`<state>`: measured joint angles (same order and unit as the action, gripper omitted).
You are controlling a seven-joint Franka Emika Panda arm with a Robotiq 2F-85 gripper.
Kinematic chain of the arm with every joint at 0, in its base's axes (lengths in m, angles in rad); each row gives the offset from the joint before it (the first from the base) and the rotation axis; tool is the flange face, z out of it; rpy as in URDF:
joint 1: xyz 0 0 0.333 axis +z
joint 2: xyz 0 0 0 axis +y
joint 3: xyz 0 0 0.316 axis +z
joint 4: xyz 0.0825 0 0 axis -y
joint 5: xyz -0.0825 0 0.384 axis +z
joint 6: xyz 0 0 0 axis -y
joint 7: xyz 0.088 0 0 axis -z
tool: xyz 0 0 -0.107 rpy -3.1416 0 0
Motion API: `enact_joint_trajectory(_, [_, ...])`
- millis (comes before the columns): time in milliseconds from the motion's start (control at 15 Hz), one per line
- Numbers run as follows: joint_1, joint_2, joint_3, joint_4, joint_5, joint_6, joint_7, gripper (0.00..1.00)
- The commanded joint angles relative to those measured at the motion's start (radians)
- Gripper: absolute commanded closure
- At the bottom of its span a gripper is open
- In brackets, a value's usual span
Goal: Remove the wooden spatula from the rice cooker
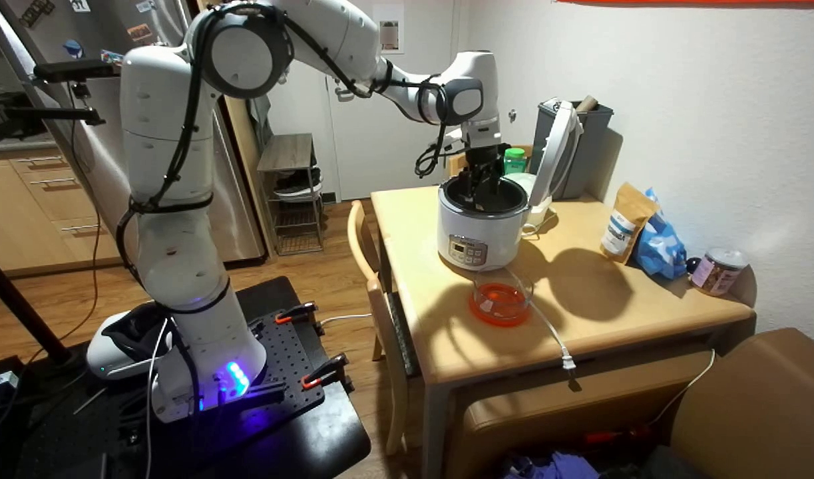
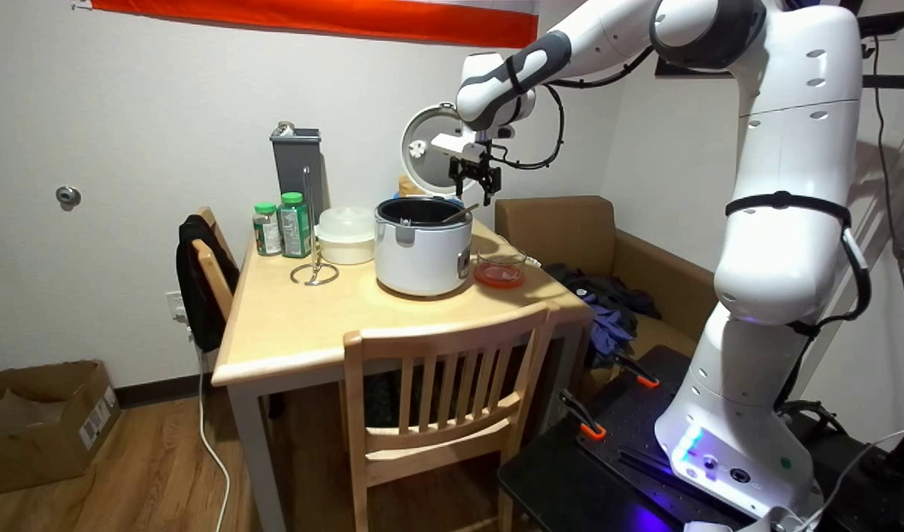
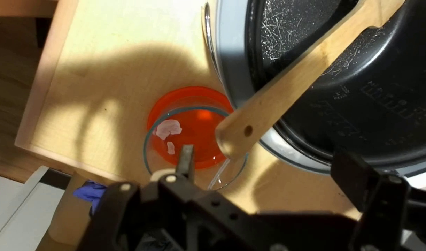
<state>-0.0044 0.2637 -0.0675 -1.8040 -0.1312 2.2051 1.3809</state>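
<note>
The rice cooker (image 1: 465, 229) stands on the table with its lid (image 1: 554, 156) open. It also shows in an exterior view (image 2: 422, 258), and its pale rim (image 3: 235, 62) in the wrist view. The wooden spatula (image 3: 289, 83) leans in the cooker, its holed handle end sticking out over the rim. The handle shows small in an exterior view (image 2: 462, 213); the gripper seems to hide it in an exterior view. My gripper (image 2: 474, 192) is open and empty, above the cooker's rim near the handle end. In the wrist view, the handle end lies just ahead of the gap between the fingers (image 3: 268, 167).
A glass bowl (image 1: 513, 293) with an orange-red base sits beside the cooker. A metal stand (image 2: 313, 251), a white round container (image 2: 346, 236) and green-capped bottles (image 2: 295, 225) stand on its other side. A chair (image 2: 452, 384) is against the table. Bags (image 1: 626, 226) lie by the wall.
</note>
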Motion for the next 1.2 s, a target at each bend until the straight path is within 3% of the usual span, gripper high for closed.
enact_joint_trajectory(0, [0.003, -0.002, -0.013, -0.011, 0.027, 0.018, -0.005, 0.00])
enact_joint_trajectory(400, [0.009, 0.017, -0.011, 0.002, 0.039, 0.014, -0.012, 0.00])
enact_joint_trajectory(467, [0.008, 0.020, -0.009, 0.002, 0.045, 0.017, -0.019, 0.18])
enact_joint_trajectory(933, [0.005, 0.019, -0.017, -0.007, 0.044, 0.055, -0.013, 0.73])
enact_joint_trajectory(1133, [-0.003, 0.002, -0.030, -0.009, 0.047, 0.085, -0.001, 0.91])
